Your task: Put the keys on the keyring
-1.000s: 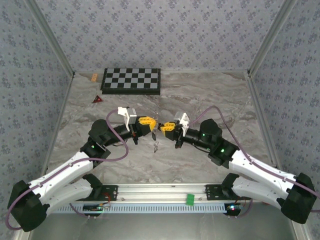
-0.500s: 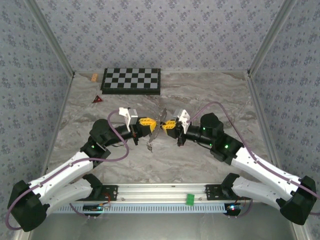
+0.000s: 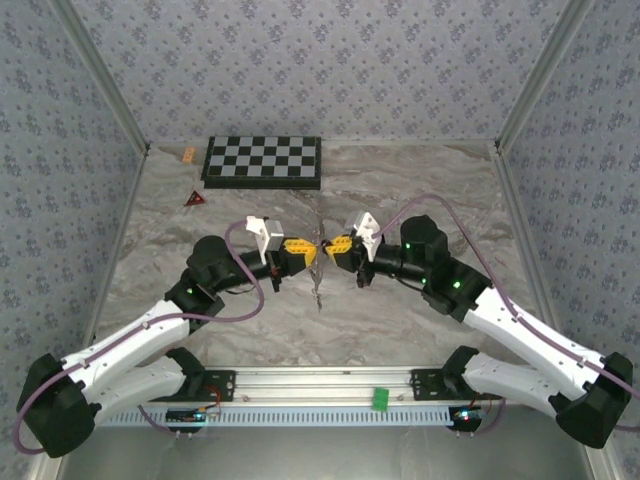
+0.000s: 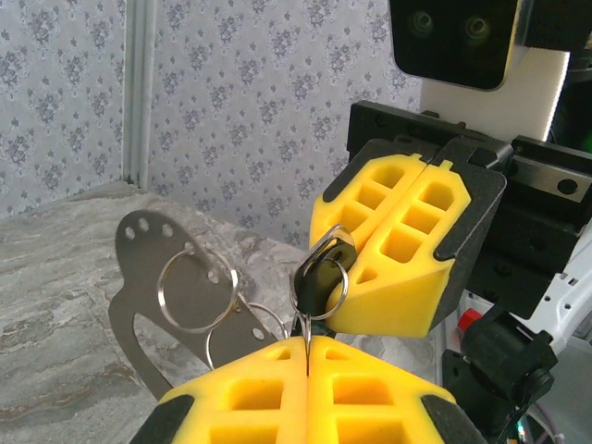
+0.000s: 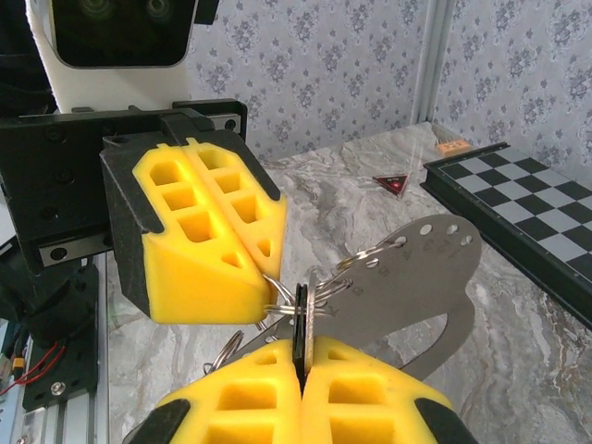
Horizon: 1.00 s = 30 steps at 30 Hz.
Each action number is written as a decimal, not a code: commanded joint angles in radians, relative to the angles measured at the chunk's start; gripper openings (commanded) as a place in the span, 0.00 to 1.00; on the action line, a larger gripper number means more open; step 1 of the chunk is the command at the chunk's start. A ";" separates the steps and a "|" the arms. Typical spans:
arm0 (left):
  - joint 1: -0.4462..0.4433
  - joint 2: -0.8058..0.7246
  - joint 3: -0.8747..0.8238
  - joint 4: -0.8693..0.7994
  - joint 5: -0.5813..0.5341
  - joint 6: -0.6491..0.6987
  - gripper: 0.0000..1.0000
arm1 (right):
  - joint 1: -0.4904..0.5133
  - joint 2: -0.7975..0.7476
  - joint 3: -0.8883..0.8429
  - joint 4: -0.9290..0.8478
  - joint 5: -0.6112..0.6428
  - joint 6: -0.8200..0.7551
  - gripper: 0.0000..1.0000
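- Right gripper (image 5: pixel 302 359), bottom centre: fingers clamped on one of the keys (image 5: pixel 301 319), black head edge-on.
- Left gripper (image 4: pixel 306 356), bottom centre: fingers together, pinching the keyring (image 4: pixel 305 333) wire.
- Perforated metal tag (image 4: pixel 148 277) hangs left of centre.

Left hand (image 3: pixel 305 252) and right hand (image 3: pixel 335 246) block each other head-on.

- key (image 4: pixel 317 285), right of plate (image 4: pixel 134 301): black plastic head, slight gloss
- keyring (image 4: pixel 160 291), against plate: thin polished wire
- plate: brushed grey metal, satin
- table (image 4: pixel 55 277), beneath plate: smooth marble-patterned surface
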 commanded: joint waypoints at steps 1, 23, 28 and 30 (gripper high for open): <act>-0.009 0.000 0.044 0.000 0.025 0.021 0.00 | 0.004 0.009 0.043 -0.014 -0.049 -0.024 0.00; -0.016 -0.021 0.056 -0.041 0.008 0.042 0.00 | -0.018 0.018 0.138 -0.227 0.053 -0.167 0.00; -0.015 -0.044 0.044 -0.021 -0.021 0.032 0.00 | -0.019 0.018 0.131 -0.246 0.047 -0.189 0.00; -0.014 -0.052 0.045 -0.021 -0.022 0.030 0.00 | -0.018 0.019 0.120 -0.244 0.046 -0.195 0.00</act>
